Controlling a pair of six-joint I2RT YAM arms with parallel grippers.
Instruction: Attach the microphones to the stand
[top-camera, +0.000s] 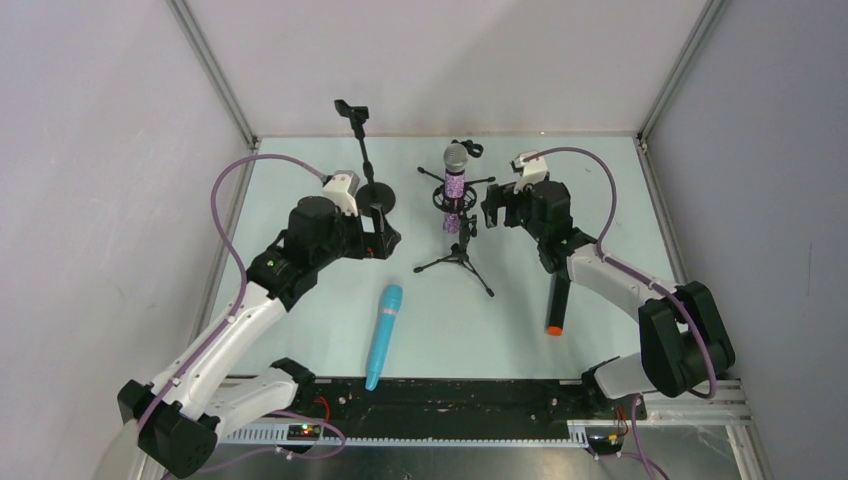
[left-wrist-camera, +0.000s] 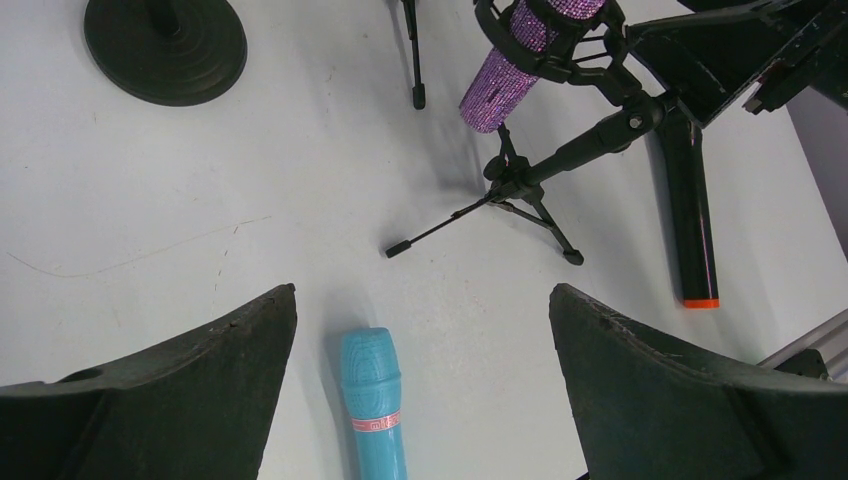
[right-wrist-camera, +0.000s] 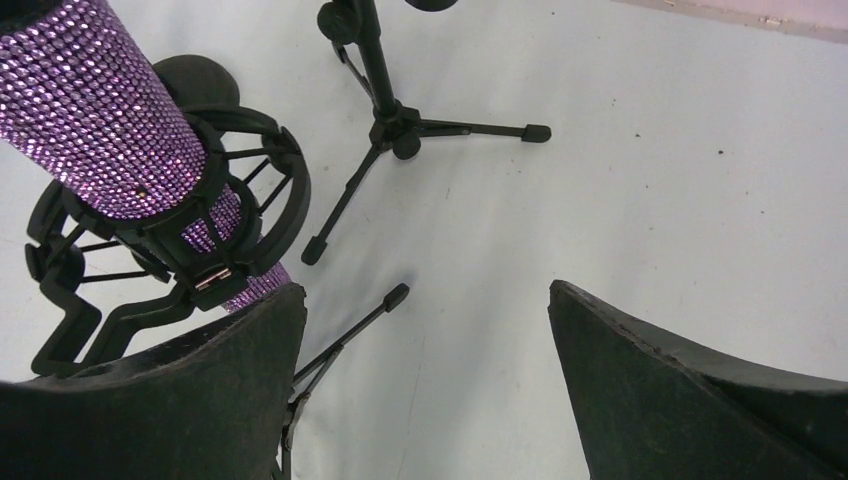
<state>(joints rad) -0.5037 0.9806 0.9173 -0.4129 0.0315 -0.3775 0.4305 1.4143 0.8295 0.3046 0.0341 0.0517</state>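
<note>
the purple microphone (top-camera: 456, 178) is sitting head-up in the shock mount (top-camera: 451, 199) on top of the tripod stand (top-camera: 459, 262), so one of the three looks done and the job appears to be turning to the next pickup. the turquoise microphone (top-camera: 383, 335) is lying flat on the table (top-camera: 470, 340) to the near-left of the tripod stand, well apart from its legs. the black microphone (top-camera: 559, 300) with the orange end is lying to the stand's near-right, its upper end hidden by the right arm in the top view. the round-base stand (top-camera: 376, 196) is standing just left of the tripod stand, its clip (top-camera: 350, 108) looking empty. the left gripper (top-camera: 383, 237) is hovering left of the tripod stand, its fingers (left-wrist-camera: 200, 400) spread wide and gripping nothing. the right gripper (top-camera: 492, 208) is hanging just right of the shock mount, equally wide and empty. the next move is likely calling for the right gripper to be lowering over the black barrel, closing across it, then raising it upright toward an empty clip.
</note>
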